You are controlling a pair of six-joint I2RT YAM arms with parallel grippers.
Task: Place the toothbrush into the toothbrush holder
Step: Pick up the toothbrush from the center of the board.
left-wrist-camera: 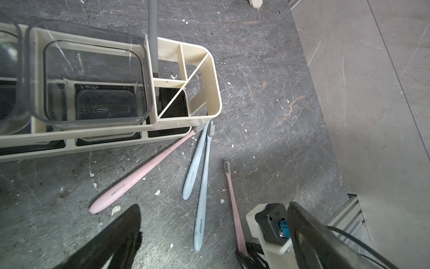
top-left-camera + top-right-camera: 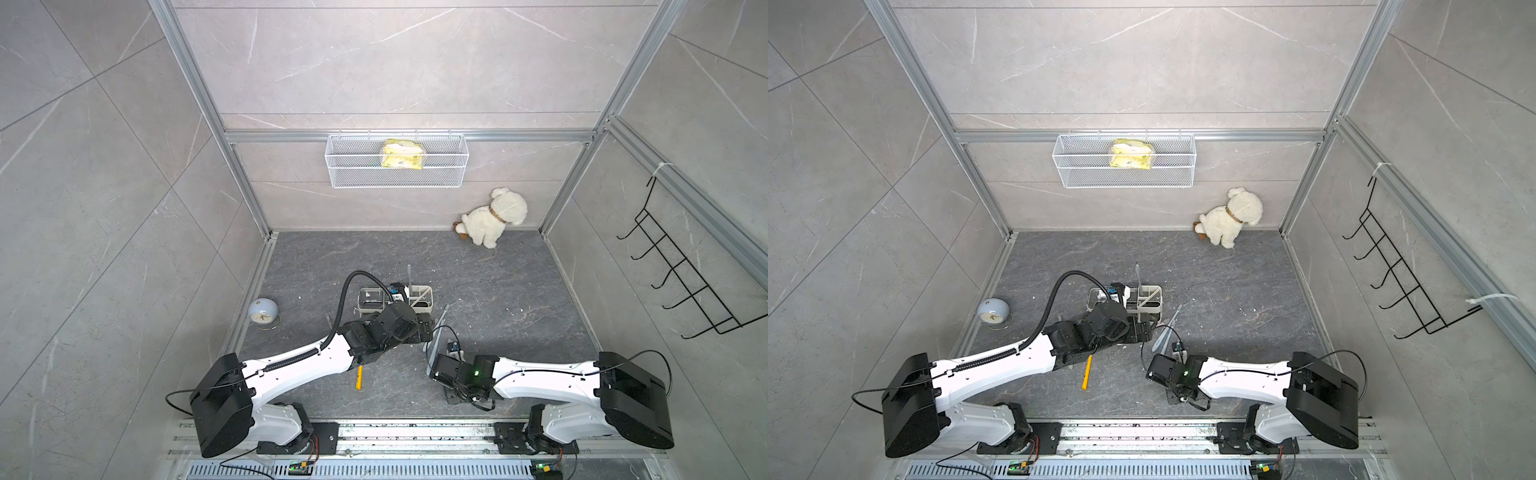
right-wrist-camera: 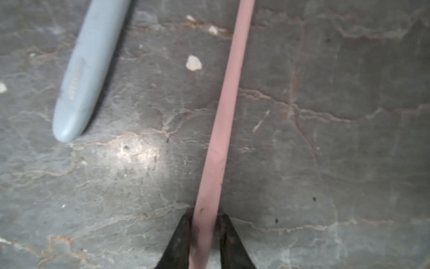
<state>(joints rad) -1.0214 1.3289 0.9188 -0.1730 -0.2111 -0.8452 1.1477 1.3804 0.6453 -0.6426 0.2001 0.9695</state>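
The toothbrush holder (image 1: 216, 93), a white caddy with clear square cups, stands mid-floor (image 2: 428, 299), and a grey toothbrush (image 1: 152, 35) stands upright in its divided end. Several toothbrushes lie on the floor beside it: a thick pink one (image 1: 144, 172), two blue ones (image 1: 202, 209) and a thin pink toothbrush (image 1: 232, 198). My right gripper (image 3: 204, 223) is closing on the handle of the thin pink toothbrush (image 3: 223, 121), which still lies low along the floor. My left gripper (image 1: 214, 237) hovers open over the brushes, holding nothing.
A pale blue alarm clock (image 2: 262, 313) sits at the left. A yellow stick (image 2: 359, 377) lies under the left arm, and a plush dog (image 2: 494, 220) rests at the back right. A wire basket (image 2: 397, 160) hangs on the back wall, a black hook rack (image 2: 681, 282) on the right wall.
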